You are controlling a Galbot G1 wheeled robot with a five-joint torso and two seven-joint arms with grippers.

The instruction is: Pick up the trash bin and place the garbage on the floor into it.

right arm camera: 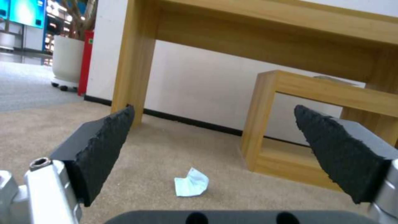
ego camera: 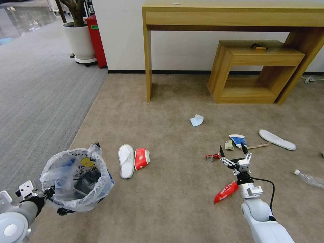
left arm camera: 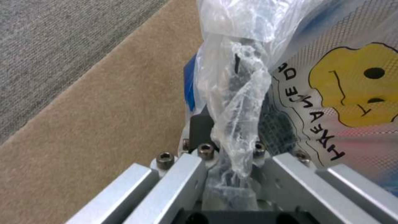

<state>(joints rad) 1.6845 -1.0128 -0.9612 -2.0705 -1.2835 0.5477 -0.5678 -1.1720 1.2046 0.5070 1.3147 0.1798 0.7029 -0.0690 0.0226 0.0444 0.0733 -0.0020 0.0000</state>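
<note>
Left gripper (ego camera: 50, 195) clamps rim of trash bin (ego camera: 77, 180), keeping its bagged mouth up to take litter | right gripper (ego camera: 234, 154) empty, pads spread wide, well above floor (ego camera: 168, 189) right of bin | nearest it: crushed can (ego camera: 212, 157), red wrapper (ego camera: 225, 191), paper cup (ego camera: 238, 139) | slipper (ego camera: 126, 160) lies just right of bin; nothing blocks.
</note>
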